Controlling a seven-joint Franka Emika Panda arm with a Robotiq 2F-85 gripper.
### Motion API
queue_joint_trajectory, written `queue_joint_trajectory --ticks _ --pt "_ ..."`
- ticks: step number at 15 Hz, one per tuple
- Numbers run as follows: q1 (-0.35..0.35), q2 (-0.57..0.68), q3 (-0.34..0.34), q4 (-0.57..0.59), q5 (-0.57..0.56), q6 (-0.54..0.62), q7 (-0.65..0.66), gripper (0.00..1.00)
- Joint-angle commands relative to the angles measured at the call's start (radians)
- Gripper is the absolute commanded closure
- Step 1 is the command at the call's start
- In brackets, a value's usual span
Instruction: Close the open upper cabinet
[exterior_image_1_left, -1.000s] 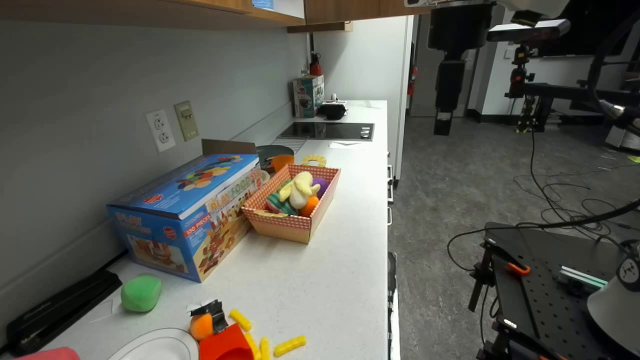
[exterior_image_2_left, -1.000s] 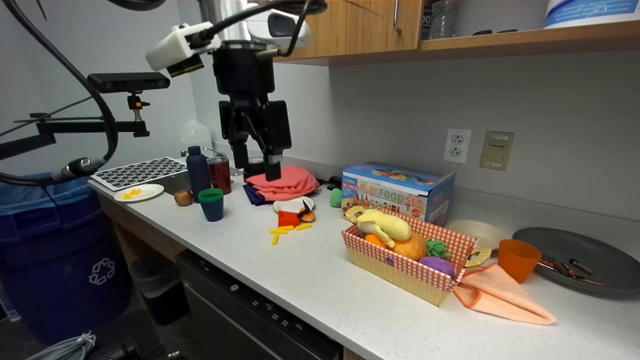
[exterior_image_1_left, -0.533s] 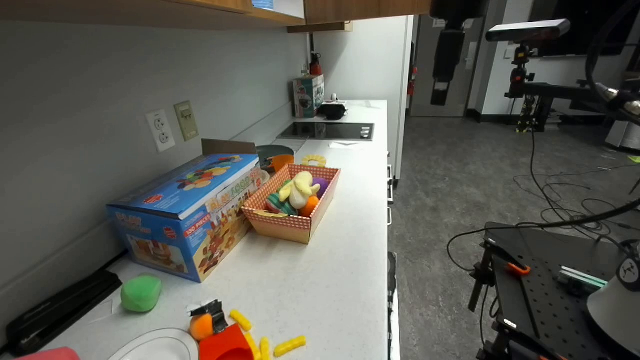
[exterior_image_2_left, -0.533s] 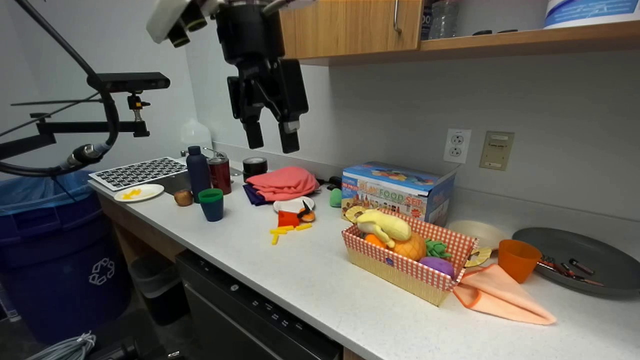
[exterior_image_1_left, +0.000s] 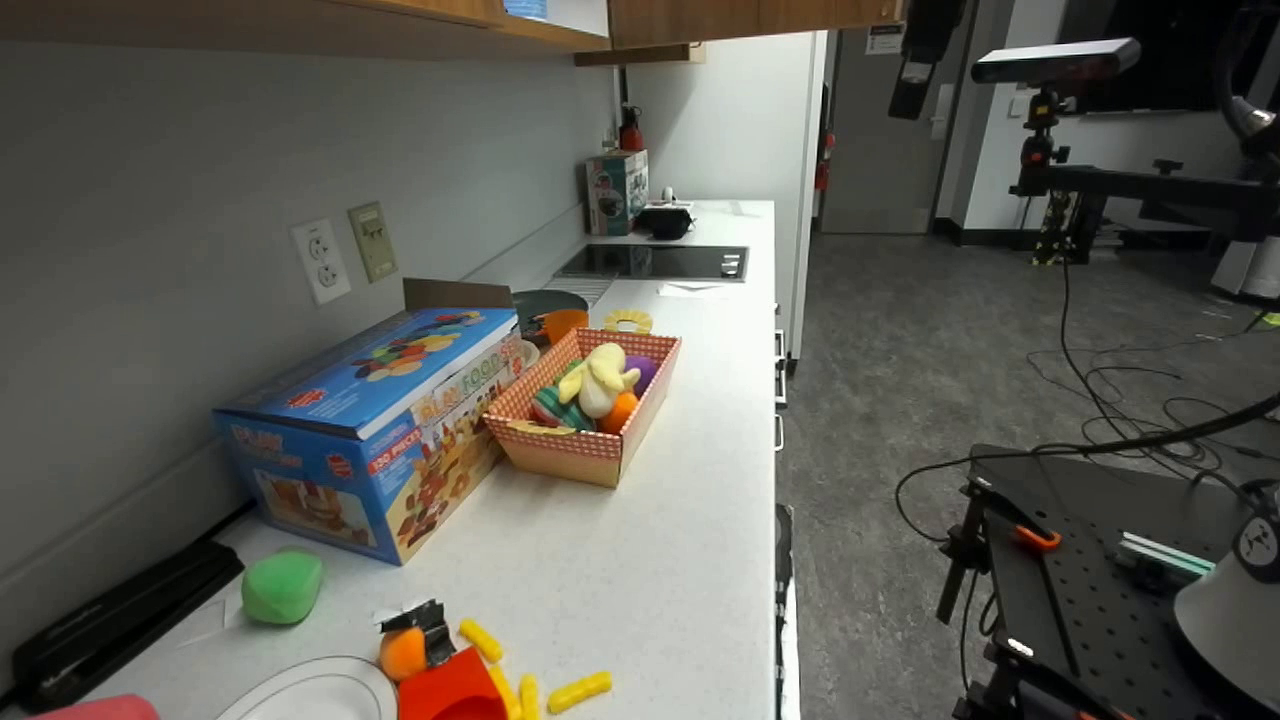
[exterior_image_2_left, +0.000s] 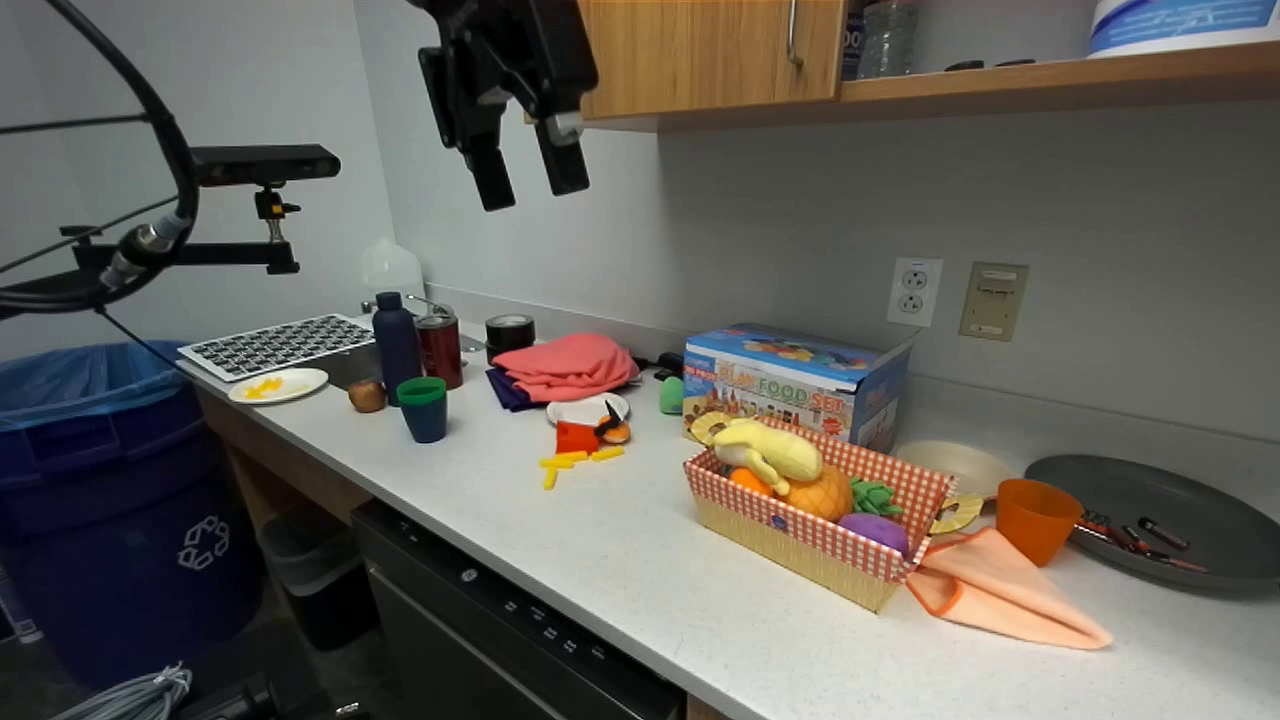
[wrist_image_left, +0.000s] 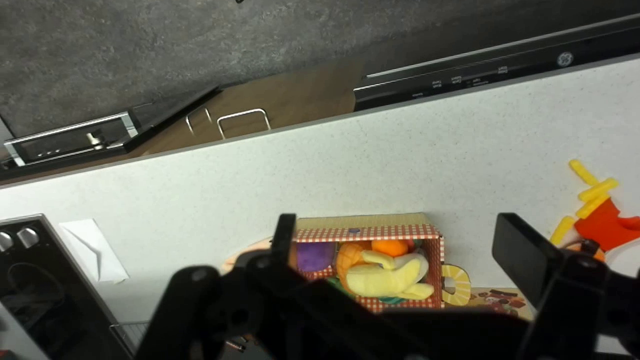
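The tan wooden upper cabinet (exterior_image_1_left: 300, 25) shows only its lower part, along the top of an exterior view. Its open door (exterior_image_1_left: 740, 22) sticks out from the cabinet over the counter toward the floor side. In an exterior view the cabinet's shelf edge (exterior_image_2_left: 1060, 82) borders an open compartment; the open door is out of that view. My gripper (exterior_image_1_left: 910, 95) hangs fingers down well below the door. In an exterior view my gripper (exterior_image_2_left: 528, 180) is open and empty, left of a shut door with a handle (exterior_image_2_left: 715, 55). The wrist view shows my spread fingers (wrist_image_left: 395, 227).
The compartment holds a clear bottle (exterior_image_2_left: 887, 40) and a white-and-blue tub (exterior_image_2_left: 1185, 22). Below, the counter (exterior_image_2_left: 640, 560) carries a basket of plush food (exterior_image_2_left: 790, 550), a play-food box (exterior_image_2_left: 790, 385) and cups. A camera on a stand (exterior_image_1_left: 1055, 60) stands beyond the arm.
My gripper has risen steadily in both exterior views, but is still well below the door's height. It stays open. The cabinet door has not visibly moved.
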Motion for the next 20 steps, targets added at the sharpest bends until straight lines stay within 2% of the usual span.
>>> queue_joint_trajectory --ticks 1,10,20 --pt "-0.002 -0.005 0.001 0.002 -0.003 -0.003 -0.001 0.0" --pt "-0.012 -0.025 -0.001 0.013 -0.005 -0.006 0.017 0.0" --pt "-0.028 -0.152 0.005 0.048 -0.006 -0.009 0.058 0.0"
